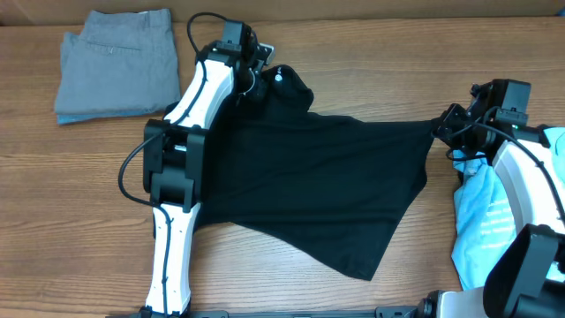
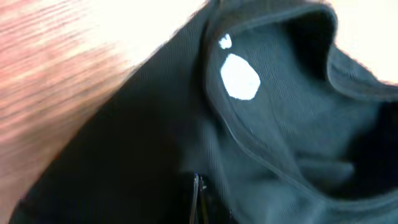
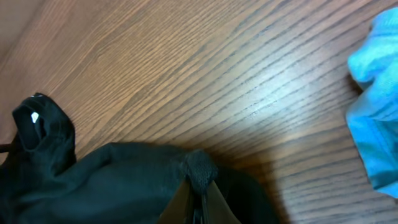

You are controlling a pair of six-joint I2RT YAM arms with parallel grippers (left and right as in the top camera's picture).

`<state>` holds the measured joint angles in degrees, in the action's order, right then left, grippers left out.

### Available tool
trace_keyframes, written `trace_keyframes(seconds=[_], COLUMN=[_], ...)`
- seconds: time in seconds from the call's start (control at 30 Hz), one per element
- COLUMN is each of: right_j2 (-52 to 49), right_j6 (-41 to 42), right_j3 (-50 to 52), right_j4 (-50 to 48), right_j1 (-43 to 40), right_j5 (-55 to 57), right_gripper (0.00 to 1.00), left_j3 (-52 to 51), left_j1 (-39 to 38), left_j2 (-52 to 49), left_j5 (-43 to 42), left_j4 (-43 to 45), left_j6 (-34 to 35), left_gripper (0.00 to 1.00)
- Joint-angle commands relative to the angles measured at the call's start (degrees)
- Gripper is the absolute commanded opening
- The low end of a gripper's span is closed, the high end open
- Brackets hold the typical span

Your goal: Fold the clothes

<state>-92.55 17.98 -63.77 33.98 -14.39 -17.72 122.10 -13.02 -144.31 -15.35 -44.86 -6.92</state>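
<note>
Right up against the right wrist cam, the right gripper (image 3: 200, 198) has its jaws pinched tight on a little bunched nub of the black shirt (image 1: 318, 185). The left gripper (image 2: 198, 198) is clamped down too, buried in the fabric just below the collar with the white logo (image 2: 239, 76). The shirt's spread on the table (image 1: 371, 71) between the two, collar end at the left one. The light blue tee (image 1: 481, 221) sits crumpled near the right gripper, and a grey folded garment (image 1: 119, 62) lies right beside the black shirt in the far corner.
</note>
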Motion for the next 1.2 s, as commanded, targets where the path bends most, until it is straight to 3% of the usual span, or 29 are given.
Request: trace_keyframes(seconds=[0.0,0.13,0.17,0.27,0.3,0.43,0.57,0.6,0.67,0.77,0.9,1.17], right_j2=[1.20,1.20,1.20,1.18,1.14,1.03,1.03,1.03,1.03,1.03,1.03,1.03], right_j6=[-0.42,-0.52,-1.92,-2.38,-2.36,-2.34,-2.36,-2.36,-2.34,-2.34,-2.34,-2.34], right_j3=[-0.85,-0.85,-0.85,-0.81,-0.79,-0.15,0.87,0.90,0.90,0.90,0.90,0.90], right_j4=[1.46,5.35,7.48,11.39,12.44,16.31,16.92,16.76,16.46,16.52,16.98,17.38], right_j1=[-0.74,-0.74,-0.74,-0.74,-0.74,-0.74,-0.68,-0.68,-0.68,-0.68,-0.68,-0.68], right_j5=[0.94,1.16,1.18,3.26,3.58,3.69,3.52,3.54,3.50,3.45,3.04,3.06], right_gripper=[0.05,0.17,0.48,0.77,0.81,0.84,0.83,0.83,0.82,0.81,0.79,0.79], left_j3=[-0.13,-0.13,-0.13,0.70,1.29,4.96,9.92,11.15,13.99,14.34,12.98,11.43], left_j1=[0.42,1.95,3.23,5.66,6.47,9.92,12.22,12.31,11.91,10.40,8.48,5.79], left_j2=[-2.51,-4.00,-4.07,-4.07,-4.07,-4.04,-4.04,-4.04,-4.04,-4.09,-4.55,-6.91], left_j5=[2.47,10.93,11.02,10.84,10.80,6.58,-9.55,-13.44,-17.79,-14.95,-5.97,-3.19], left_j4=[3.69,10.49,13.42,16.39,16.39,13.90,11.04,10.08,6.64,4.90,4.28,3.04], left_j6=[3.08,10.91,13.60,16.24,16.44,16.37,12.81,11.17,7.98,5.14,4.13,-1.05], left_gripper=[0.04,0.04,0.04,0.04,0.04,0.04,0.08,0.13,0.33,0.64,0.76,0.75])
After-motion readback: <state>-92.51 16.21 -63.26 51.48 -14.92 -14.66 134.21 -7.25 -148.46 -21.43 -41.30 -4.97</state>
